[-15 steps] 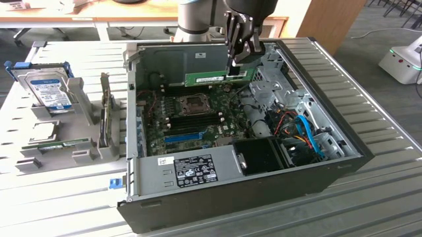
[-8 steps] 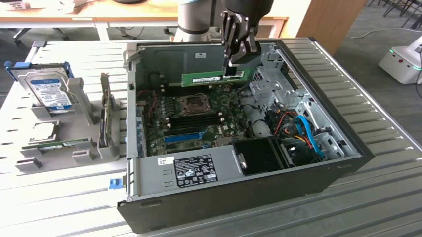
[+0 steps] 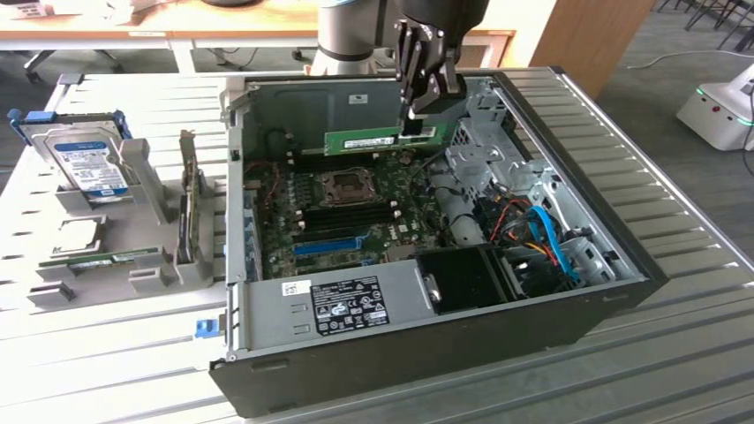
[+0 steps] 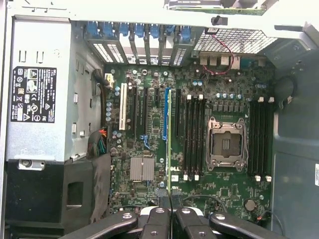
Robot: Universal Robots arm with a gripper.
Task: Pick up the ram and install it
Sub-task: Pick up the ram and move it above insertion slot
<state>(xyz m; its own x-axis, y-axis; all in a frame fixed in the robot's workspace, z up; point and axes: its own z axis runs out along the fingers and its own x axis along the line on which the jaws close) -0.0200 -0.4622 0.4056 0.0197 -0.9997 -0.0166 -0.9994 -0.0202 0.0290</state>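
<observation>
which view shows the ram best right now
The exterior view: the ram shows its full green face with the white sticker, held by the gripper above the open case. The wrist view gives the ram edge-on, a thin green line running out from the gripper.

Slatted metal table point(image 3: 672, 353), wooden desk point(image 3: 94, 37), grey carpet point(image 3: 648, 87)

gripper point(image 4: 170, 219) pinching the ram point(image 4: 169, 159) edge-on, so it's just a thin green strip over the motherboard point(image 4: 219, 191), black memory slots point(image 4: 192, 134) right beside it, cpu socket point(image 4: 227, 144) past those, silver power supply point(image 4: 40, 89) with its label off at the edge
</observation>
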